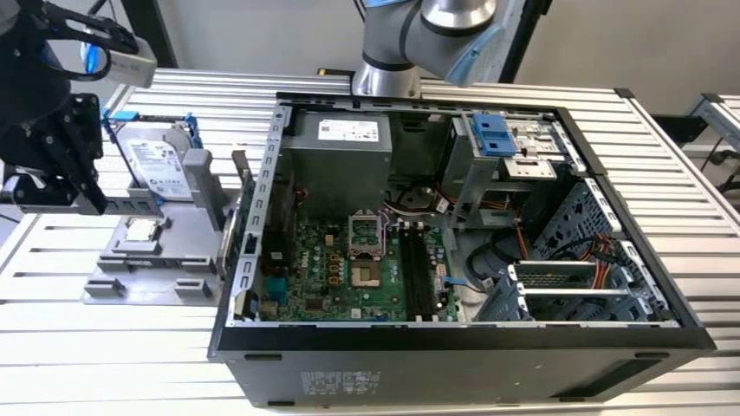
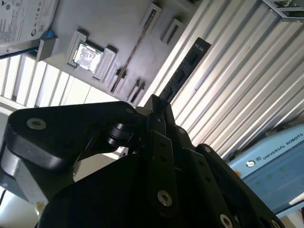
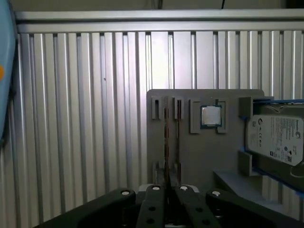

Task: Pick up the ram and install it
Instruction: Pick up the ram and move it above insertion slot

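I have the gripper (image 1: pixel 72 195) raised at the exterior view's left, over the desk (image 1: pixel 116 347) and just left of the grey tray (image 1: pixel 151 273). In the second wrist view the jaws are closed on the ram (image 2: pixel 183 69) — the dark stick juts out from between the fingertips, a pale mark at its outer end and the ribbed desk behind it. So the ram is in the grip, clear of the tray and not yet in the case (image 1: pixel 463 340).

On the tray, the hard drive (image 1: pixel 156 165) in its blue frame stands tilted at the far end. The small square processor (image 1: pixel 141 230) lies in its pocket nearer the middle, and in both wrist views it sits beside narrow slots in the tray.

The open case lies on its side right of the tray, apart from the gripper. Its green motherboard (image 1: pixel 335 269) faces up, with long black memory slots (image 1: pixel 418 269) right of the socket. The arm's base (image 1: pixel 387 78) stands on the far side of the case.
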Controlling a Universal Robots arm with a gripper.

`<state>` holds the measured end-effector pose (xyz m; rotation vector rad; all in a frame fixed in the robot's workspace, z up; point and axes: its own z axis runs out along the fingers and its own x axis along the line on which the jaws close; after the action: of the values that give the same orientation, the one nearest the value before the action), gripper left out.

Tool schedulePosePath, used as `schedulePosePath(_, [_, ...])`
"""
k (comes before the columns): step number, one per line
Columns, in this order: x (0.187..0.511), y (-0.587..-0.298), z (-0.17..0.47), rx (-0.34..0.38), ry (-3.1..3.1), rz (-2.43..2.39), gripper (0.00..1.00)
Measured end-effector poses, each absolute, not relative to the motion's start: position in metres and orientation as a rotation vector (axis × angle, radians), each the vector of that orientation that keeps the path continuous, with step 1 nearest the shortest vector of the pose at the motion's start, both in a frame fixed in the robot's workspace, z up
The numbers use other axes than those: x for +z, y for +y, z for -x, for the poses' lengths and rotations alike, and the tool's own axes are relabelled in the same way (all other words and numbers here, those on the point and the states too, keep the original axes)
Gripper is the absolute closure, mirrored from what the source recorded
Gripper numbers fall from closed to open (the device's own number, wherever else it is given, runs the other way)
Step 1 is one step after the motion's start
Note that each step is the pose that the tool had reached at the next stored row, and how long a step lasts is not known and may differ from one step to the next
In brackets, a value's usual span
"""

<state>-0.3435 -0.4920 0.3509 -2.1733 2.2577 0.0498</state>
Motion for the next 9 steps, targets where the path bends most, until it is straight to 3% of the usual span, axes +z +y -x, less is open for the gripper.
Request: schedulePosePath(9, [0.376, -0.492, 0.343, 0.048, 2.258, 2.174, 1.00])
